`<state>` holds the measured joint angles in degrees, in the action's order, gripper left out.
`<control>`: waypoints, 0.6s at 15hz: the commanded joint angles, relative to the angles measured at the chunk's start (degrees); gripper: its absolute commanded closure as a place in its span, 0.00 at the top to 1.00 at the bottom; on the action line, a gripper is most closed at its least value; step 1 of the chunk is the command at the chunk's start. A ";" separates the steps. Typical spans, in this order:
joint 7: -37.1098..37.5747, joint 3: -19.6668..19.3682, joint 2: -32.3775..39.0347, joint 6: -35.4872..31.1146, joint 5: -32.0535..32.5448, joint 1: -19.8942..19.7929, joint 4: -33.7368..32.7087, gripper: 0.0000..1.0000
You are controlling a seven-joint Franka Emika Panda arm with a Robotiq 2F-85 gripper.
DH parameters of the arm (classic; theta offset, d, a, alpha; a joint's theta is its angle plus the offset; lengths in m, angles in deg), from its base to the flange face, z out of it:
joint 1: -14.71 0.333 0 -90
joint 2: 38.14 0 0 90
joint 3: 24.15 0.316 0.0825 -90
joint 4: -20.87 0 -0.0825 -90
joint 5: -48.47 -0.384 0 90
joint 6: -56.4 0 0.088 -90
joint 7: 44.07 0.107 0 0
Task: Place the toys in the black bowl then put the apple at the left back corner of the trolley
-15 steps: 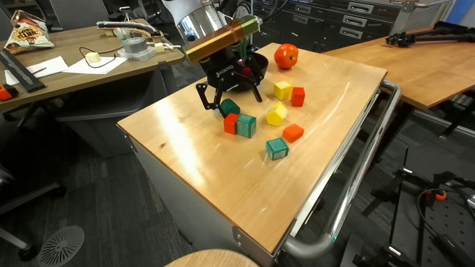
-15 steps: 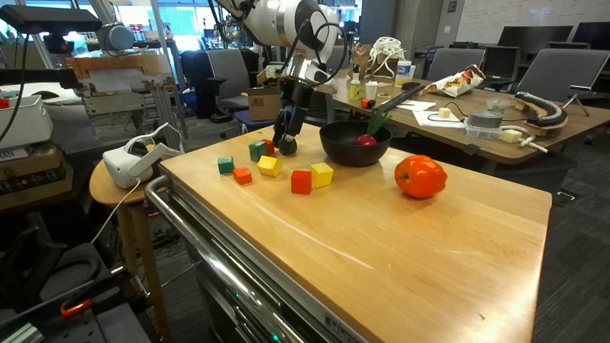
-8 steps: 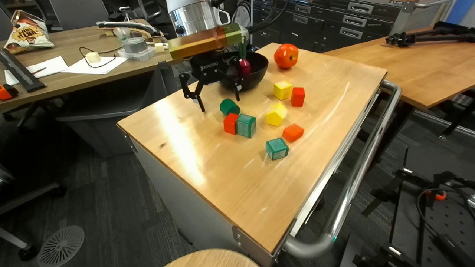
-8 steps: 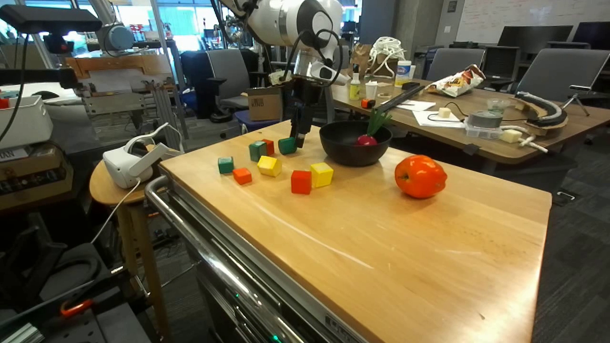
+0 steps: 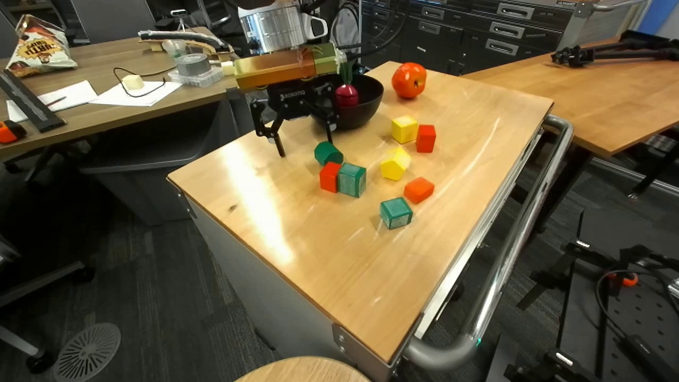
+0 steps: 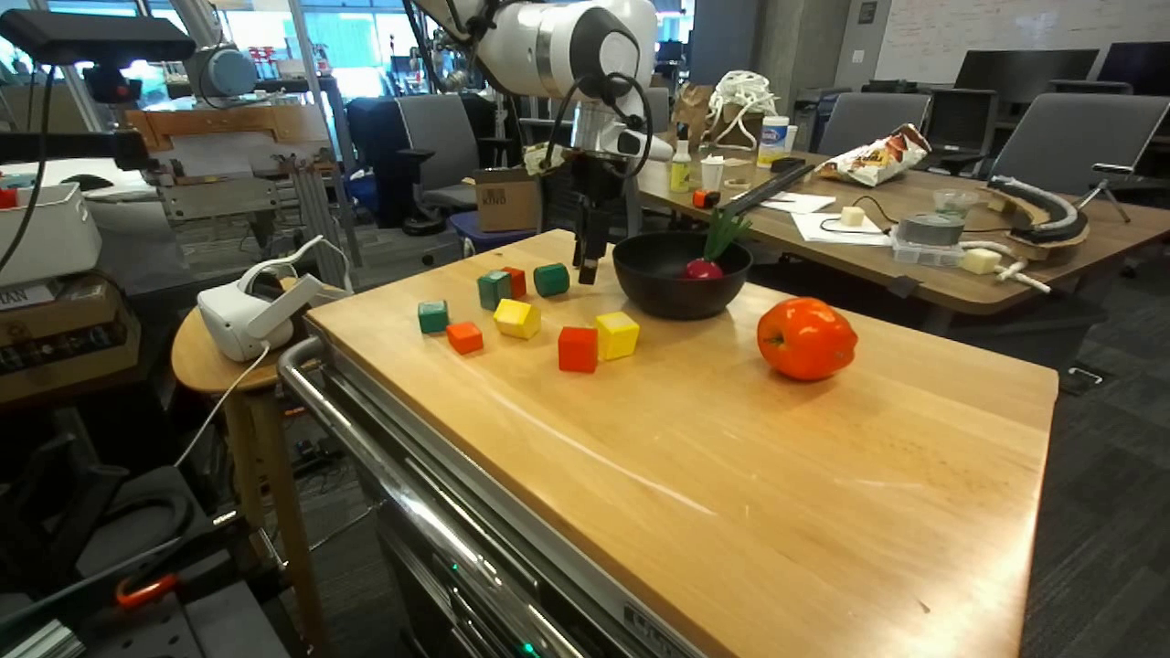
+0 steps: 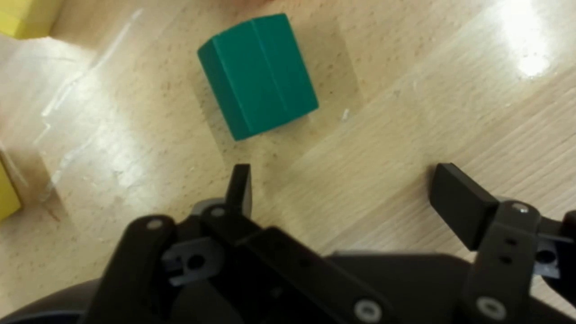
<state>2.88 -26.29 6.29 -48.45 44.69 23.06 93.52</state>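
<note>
Over on the trolley (image 5: 323, 254) there, the gripper (image 5: 306, 148) has its jaws spread wide, a green block (image 5: 328, 154) just beside them, the black bowl (image 5: 365, 112) near too.

Grey-bodied trolley with light wooden top (image 5: 345, 233): brightly lit; in an exterior view, a white glare streak at 9 o'clock. Dark grey carpeted floor (image 5: 159, 297): dim, 8 o'clock. Round grey perforated floor plate (image 5: 87, 353): stretched to a slanted oval. Pale blue-white glass windows (image 6: 361, 32): overexposed at 11 o'clock in an exterior view, with glare whitening the wood at 4 o'clock. Tubular silver metal rail handle (image 6: 425, 514): hard highlights in both exterior views. Wrist view: hot spot at 2 o'clock, weaker sheen at 9; dark green faceted block (image 7: 265, 76) with faint shadows at its 3 and 8 o'clock; black two-fingered gripper (image 7: 339, 180), slightly soft toward 6 o'clock.
</note>
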 commanded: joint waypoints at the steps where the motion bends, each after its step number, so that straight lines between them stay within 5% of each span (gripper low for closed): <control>1: -0.03 -0.11 0.06 0.17 -0.08 0.08 -0.18 1.00; 9: -15.85 -0.18 -8.53 -18.49 7.37 0.78 14.50 1.00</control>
<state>-8.00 -26.25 3.26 -59.06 50.21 23.21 99.79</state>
